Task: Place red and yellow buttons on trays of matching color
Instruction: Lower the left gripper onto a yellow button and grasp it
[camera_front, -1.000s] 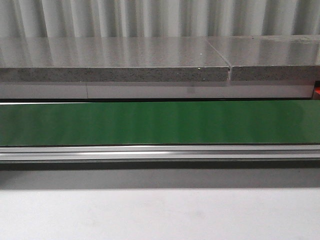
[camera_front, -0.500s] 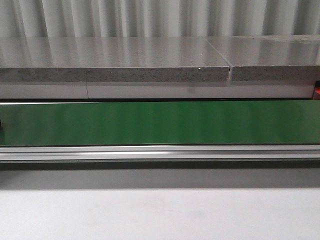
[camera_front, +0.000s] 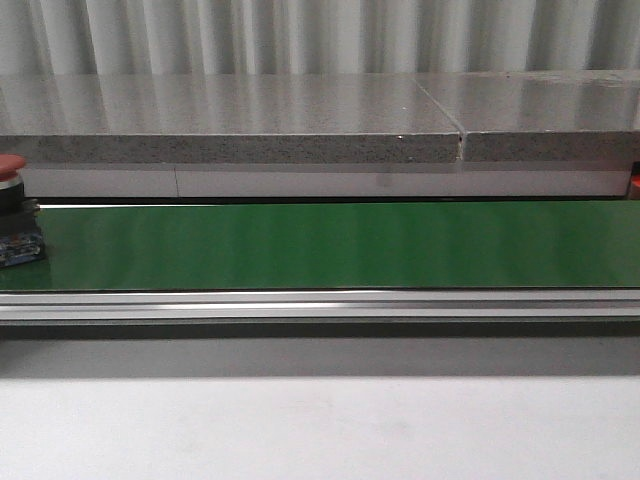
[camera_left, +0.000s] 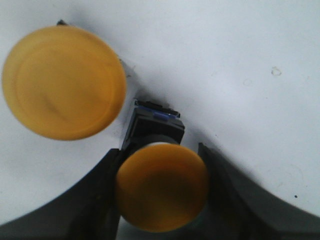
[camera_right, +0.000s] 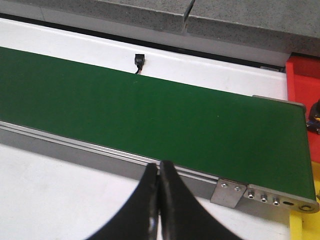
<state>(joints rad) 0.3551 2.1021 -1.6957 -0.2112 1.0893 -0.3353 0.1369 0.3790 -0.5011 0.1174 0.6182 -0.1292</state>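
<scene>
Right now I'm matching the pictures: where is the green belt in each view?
Front view: belt spans the middle, a red button at its left end.
Left wrist view: not in it.
Right wrist view: crosses the picture beyond the shut right fingers.
Shared landmark: grey slab behind it.

The long green conveyor belt (camera_front: 330, 245) lies bare across nearly its whole width, open to a reach from above; only a red-capped push button (camera_front: 12, 215) stands at its far left end; the white worktop (camera_front: 320, 430) before the aluminium rail (camera_front: 320, 305) is open; beside the left pincer (camera_left: 160, 200), a loose yellow mushroom-cap button (camera_left: 64, 82) crowds one side.
</scene>
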